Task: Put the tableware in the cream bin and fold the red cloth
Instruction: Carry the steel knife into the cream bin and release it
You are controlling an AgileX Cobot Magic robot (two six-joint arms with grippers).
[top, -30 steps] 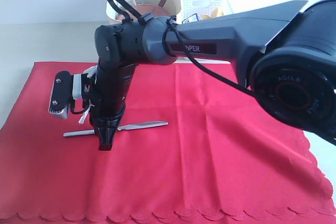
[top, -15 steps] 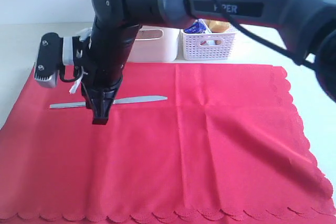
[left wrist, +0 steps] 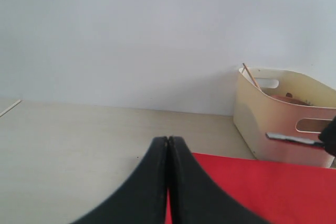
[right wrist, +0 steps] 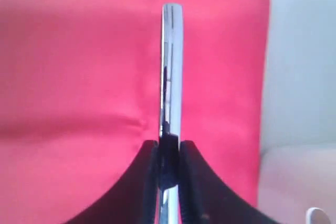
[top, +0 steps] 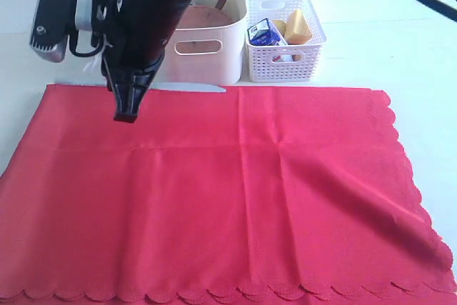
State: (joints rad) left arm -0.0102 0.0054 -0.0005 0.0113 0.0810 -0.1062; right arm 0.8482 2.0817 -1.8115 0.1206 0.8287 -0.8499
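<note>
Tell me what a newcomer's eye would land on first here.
The big red cloth comes first, spread flat over most of the table. Next is the dark right gripper near the cloth's far left corner, clamped on a silver table knife just in front of the cream bin.

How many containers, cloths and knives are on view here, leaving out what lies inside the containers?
Containers: 2, a cream bin and a white basket
Cloths: 1, the red cloth
Knives: 1, the knife, clamped in the right gripper
Total: 4
</note>
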